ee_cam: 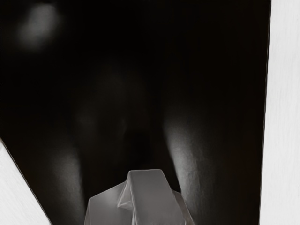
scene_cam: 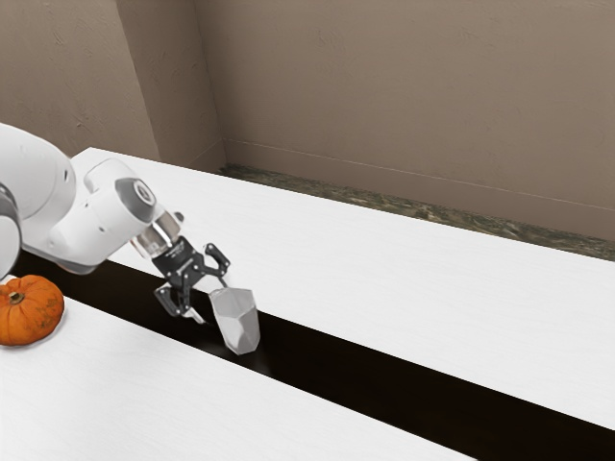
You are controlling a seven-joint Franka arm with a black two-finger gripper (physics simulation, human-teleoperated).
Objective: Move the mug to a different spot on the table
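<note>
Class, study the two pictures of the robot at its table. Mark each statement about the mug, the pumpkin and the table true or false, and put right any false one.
1. The mug is grey. True.
2. The mug stands upright. False: it is tilted.
3. The mug is over the dark strip between the near tabletop and the far tabletop. True.
4. The pumpkin touches the mug. False: they are well apart.
5. The pumpkin sits on the far tabletop. False: it sits on the near tabletop, at the exterior view's left edge.
</note>
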